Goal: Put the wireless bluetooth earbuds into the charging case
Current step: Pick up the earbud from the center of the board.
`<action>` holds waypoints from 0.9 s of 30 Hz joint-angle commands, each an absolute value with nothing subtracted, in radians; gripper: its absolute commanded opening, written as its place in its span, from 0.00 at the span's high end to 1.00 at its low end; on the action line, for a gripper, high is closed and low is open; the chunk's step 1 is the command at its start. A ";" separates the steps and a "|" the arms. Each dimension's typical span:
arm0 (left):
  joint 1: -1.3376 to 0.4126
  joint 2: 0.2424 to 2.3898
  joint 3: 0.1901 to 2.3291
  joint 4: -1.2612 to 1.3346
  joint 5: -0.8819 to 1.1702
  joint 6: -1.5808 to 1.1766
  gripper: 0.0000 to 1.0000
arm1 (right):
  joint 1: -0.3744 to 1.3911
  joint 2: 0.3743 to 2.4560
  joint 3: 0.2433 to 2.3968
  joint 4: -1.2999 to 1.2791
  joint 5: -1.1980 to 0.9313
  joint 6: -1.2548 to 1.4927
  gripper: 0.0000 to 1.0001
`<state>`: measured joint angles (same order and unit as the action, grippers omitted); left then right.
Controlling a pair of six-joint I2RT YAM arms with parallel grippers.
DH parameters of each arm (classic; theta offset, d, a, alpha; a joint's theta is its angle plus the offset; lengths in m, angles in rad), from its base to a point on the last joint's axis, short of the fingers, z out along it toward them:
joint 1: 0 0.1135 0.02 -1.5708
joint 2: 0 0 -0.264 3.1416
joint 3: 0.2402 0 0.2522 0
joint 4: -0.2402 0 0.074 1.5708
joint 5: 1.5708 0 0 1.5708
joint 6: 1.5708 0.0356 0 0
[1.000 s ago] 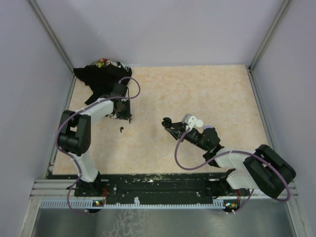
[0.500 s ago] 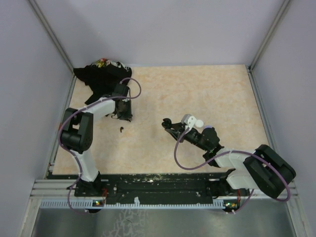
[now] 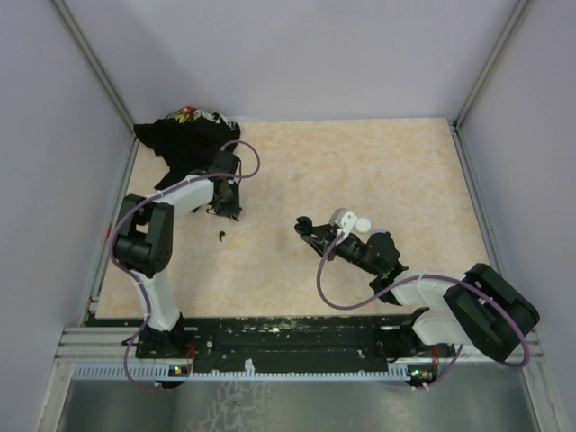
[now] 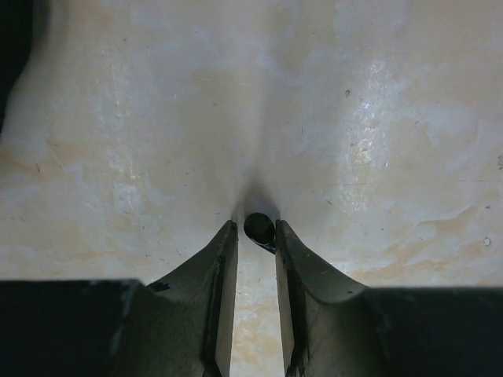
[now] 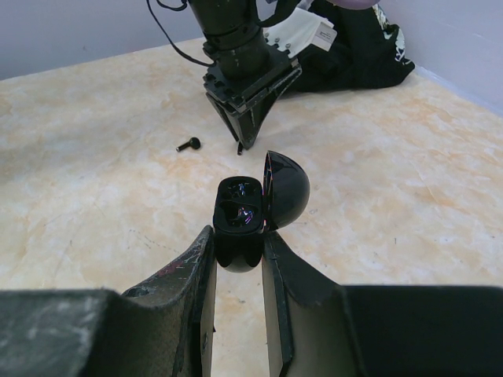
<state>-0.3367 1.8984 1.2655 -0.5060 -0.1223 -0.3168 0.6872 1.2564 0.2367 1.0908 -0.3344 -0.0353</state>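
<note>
So the left tool (image 4: 255, 229), left of centre, pinches a tiny glossy dark earbud (image 4: 259, 227) down at the mottled beige surface (image 3: 360, 171). The second earbud (image 3: 220, 238), stubby and black, lies loose just below it. Further right, the right tool (image 5: 237, 234) clamps the shiny black charging case (image 5: 238, 212). Its domed lid is open and the pockets look empty, so nothing's in yet.

The top camera looks down from high above the near edge of the worktop (image 3: 378, 171) and takes in all of it. The left wrist camera looks along its fingers (image 4: 220, 275), close to the worktop, at a dark earbud (image 4: 259, 228). The right wrist camera sits low behind the charging case (image 5: 240, 216), facing the far left corner, and shares the left gripper (image 5: 240, 145) with the top view.
</note>
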 commanded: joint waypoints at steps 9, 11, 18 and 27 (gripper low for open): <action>-0.363 1.953 1.285 -0.552 -0.173 -0.311 0.80 | 0.700 1.220 0.281 1.119 -0.351 -0.050 1.00; -0.370 1.938 1.280 -0.552 -0.180 -0.304 0.82 | 0.701 1.217 0.280 1.116 -0.351 -0.051 1.00; -0.438 1.841 1.270 -0.547 -0.255 -0.257 0.86 | 0.700 1.205 0.281 1.112 -0.350 -0.049 1.00; -0.572 1.649 1.258 -0.522 -0.400 -0.178 0.91 | 0.700 1.197 0.270 1.133 -0.326 -0.043 1.00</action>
